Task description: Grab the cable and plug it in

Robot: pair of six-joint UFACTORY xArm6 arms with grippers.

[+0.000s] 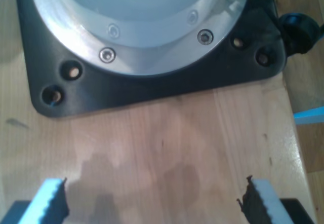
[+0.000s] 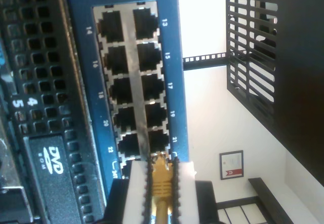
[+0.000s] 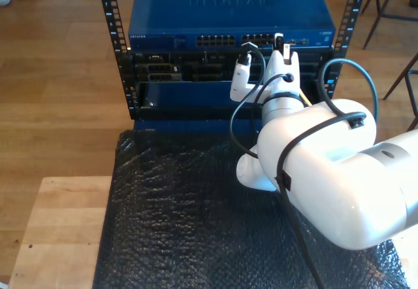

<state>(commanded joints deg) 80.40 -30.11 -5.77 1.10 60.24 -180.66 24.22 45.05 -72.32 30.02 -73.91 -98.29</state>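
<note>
Clamped jaws of my second gripper (image 2: 161, 183) pinch the yellow cable (image 2: 161, 186) at the blue network switch (image 2: 172, 72), while my first gripper (image 1: 152, 201) gapes empty over wood.

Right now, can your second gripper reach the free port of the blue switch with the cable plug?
Probably yes. My second gripper is shut on the cable, its plug just in front of the blue switch. The ports look empty, and nothing stands between.

Port numbers 13, 15, 17, 19, 21 and 14, 16, 18, 20, 22 printed beside the jacks of the blue switch (image 2: 129, 77), a DVD ROM logo on the black drive front (image 2: 50, 165), numerals 4 and 5 on the perforated black panel (image 2: 30, 82), faint NETGEAR lettering on the switch top (image 3: 228, 2)
</note>
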